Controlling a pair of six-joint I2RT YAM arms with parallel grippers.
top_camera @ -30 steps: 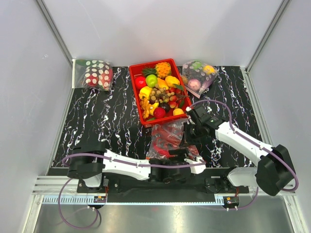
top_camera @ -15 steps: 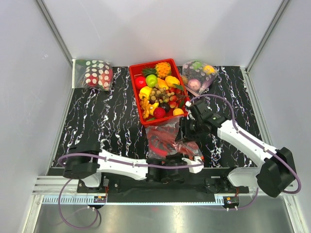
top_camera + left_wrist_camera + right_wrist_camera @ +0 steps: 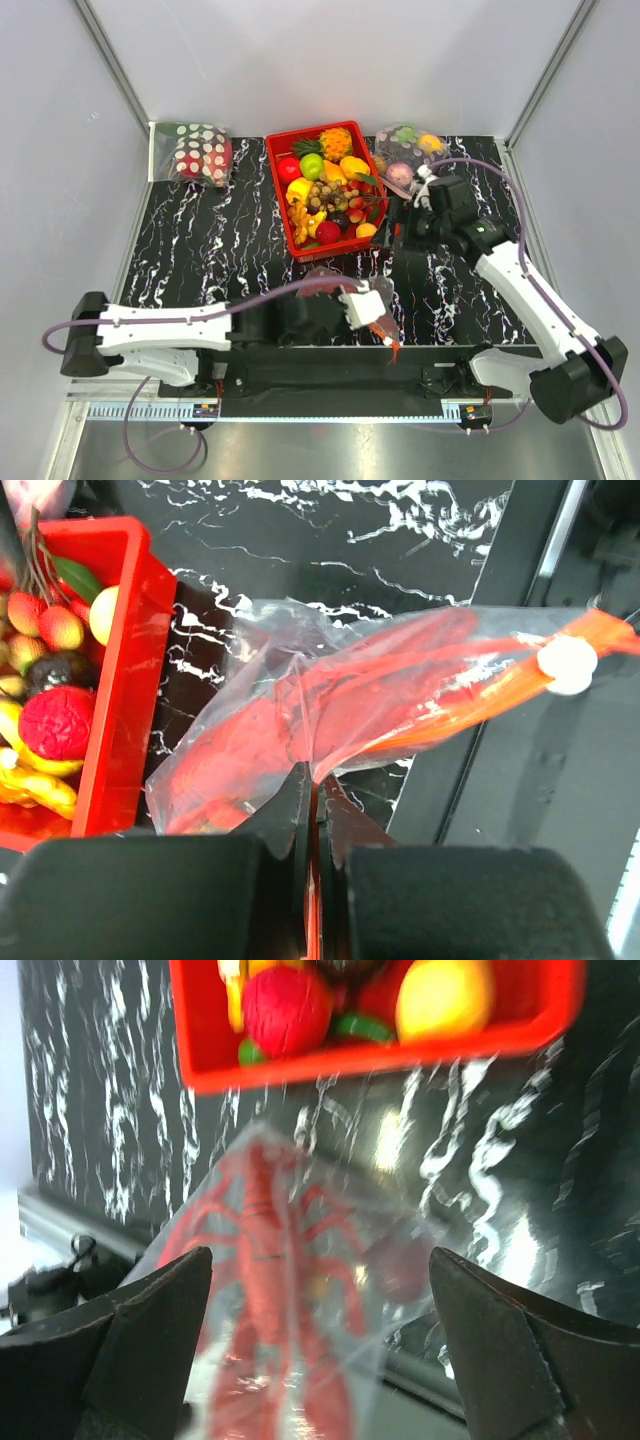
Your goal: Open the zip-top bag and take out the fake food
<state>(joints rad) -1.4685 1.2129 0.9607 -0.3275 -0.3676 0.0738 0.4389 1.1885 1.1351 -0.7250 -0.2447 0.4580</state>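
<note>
The zip-top bag [image 3: 330, 710] is clear and crinkly, and hangs from my left gripper, lifted off the table beside the red basket. My left gripper [image 3: 316, 798] is shut on its orange-red zip strip [image 3: 388, 338]; a white label [image 3: 567, 665] sits further along the strip. The fake food is inside: a red lobster [image 3: 265, 1260] and a small dark ball [image 3: 400, 1265]. My right gripper [image 3: 320, 1305] hangs open above the bag, touching nothing; in the top view the right gripper [image 3: 405, 232] stands right of the basket. The left gripper [image 3: 372, 318] is near the front edge.
A red basket [image 3: 283, 210] full of mixed fruits stands at the centre back, its wall [image 3: 140, 680] close to the bag. A white-dotted red bag [image 3: 197, 150] lies at the back left. A clear bag of pastel fruits [image 3: 408, 160] lies behind the right arm.
The left gripper has shut on the zip strip and pulled the bag up. The right gripper has let go, opened wide, and drawn back up and to the right.
</note>
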